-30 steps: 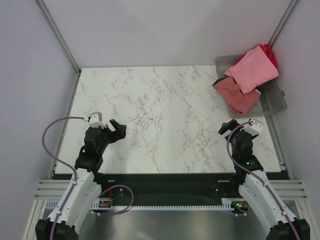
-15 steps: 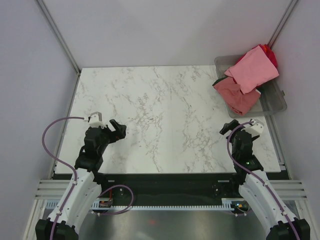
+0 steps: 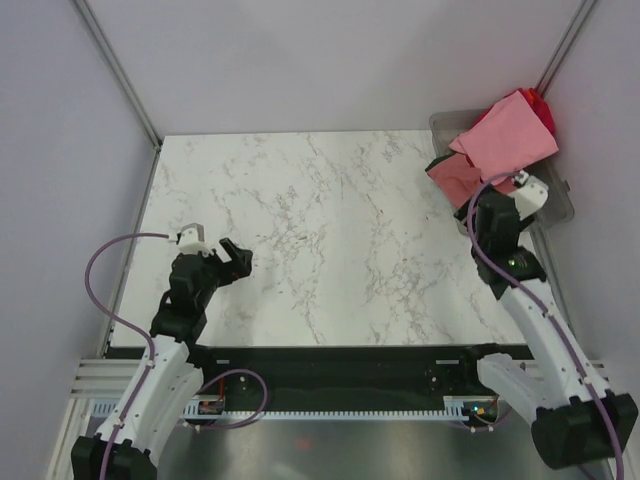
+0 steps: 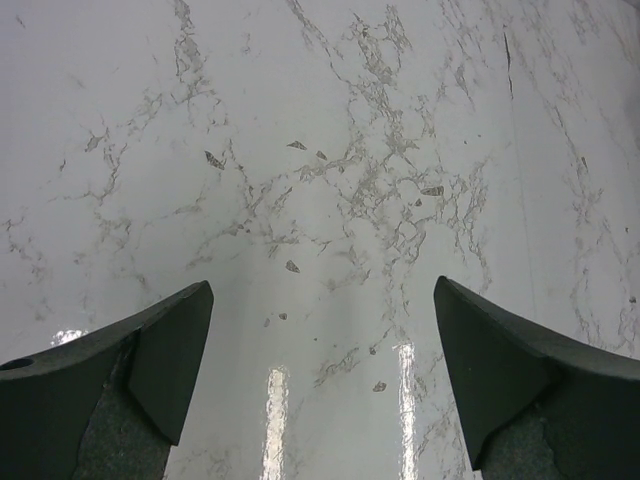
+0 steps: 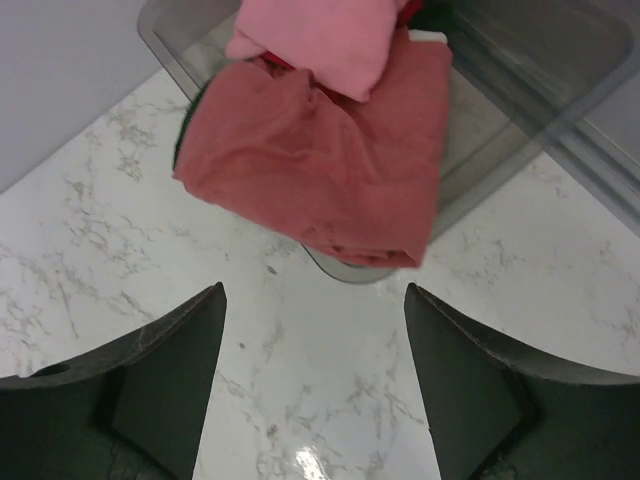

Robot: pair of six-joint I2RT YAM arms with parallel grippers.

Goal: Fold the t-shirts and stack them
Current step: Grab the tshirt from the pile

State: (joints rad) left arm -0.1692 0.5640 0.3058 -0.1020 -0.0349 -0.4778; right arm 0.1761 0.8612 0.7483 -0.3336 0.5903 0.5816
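The dusty brick-red t-shirt [image 3: 452, 176] hangs crumpled over the near rim of the clear grey tub [image 3: 556, 204] at the back right. A light pink t-shirt [image 3: 506, 134] lies on top of it, with bright red cloth [image 3: 541, 104] behind and a dark green edge [image 3: 437, 162] at its left. My right gripper [image 3: 472, 205] is open and empty, just short of the brick-red shirt [image 5: 330, 160], over bare marble [image 5: 315, 300]. The pink shirt [image 5: 320, 35] shows above it. My left gripper [image 3: 237, 258] is open and empty above the table's left front [image 4: 322, 300].
The tub [image 5: 520, 90] stands at the table's back right corner, close to the right wall. The white marble tabletop [image 3: 330, 220] spreads between the arms. Grey walls close in the left, back and right sides.
My right arm has reached forward from the table's front right to the tub, and its open gripper now faces the brick-red shirt. The left arm has not moved.
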